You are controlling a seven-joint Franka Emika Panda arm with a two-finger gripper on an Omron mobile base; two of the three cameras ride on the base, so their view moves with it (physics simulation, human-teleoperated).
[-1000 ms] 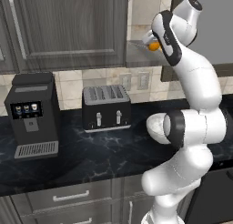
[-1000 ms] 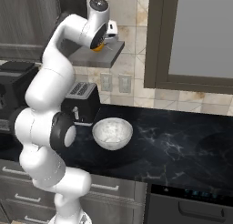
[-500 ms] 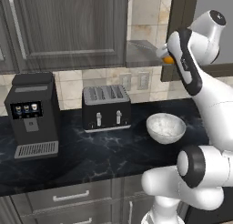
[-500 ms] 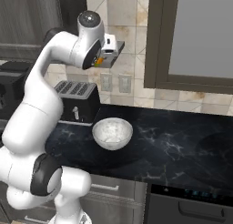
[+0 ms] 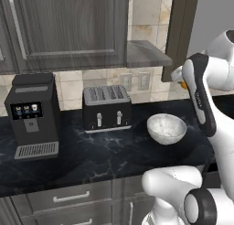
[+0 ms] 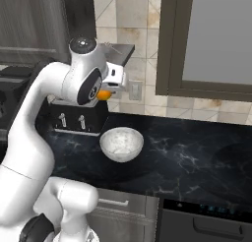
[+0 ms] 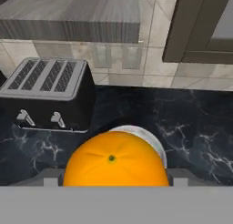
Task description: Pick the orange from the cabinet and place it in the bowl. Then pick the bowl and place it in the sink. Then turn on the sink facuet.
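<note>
My gripper (image 6: pixel 106 92) is shut on the orange (image 7: pixel 116 160), a bright round fruit held between the two fingertips; the same orange (image 6: pixel 103 95) peeks out beside the white hand, and a sliver of orange (image 5: pixel 183 85) shows past the forearm. It hangs above the counter, well above and slightly in front of the white speckled bowl (image 5: pixel 167 128). In the hand view the bowl (image 7: pixel 152 139) shows as a rim directly behind the fruit. The bowl (image 6: pixel 121 143) stands empty on the black counter. The cabinet's grey shelf (image 5: pixel 147 55) and a dark-framed window lie above the hand.
A black toaster (image 5: pixel 106 107) stands left of the bowl, with a black coffee machine (image 5: pixel 33 114) further left. Wall outlets (image 5: pixel 137 81) sit on the tiled backsplash. Dark wood-grain cabinets (image 5: pixel 68 27) hang above. A dark appliance front (image 6: pixel 206 221) sits under the counter at right.
The hand has come down and away from the cabinet shelf with the orange in it, and now hangs well above the bowl. Bowl and toaster have not moved.
</note>
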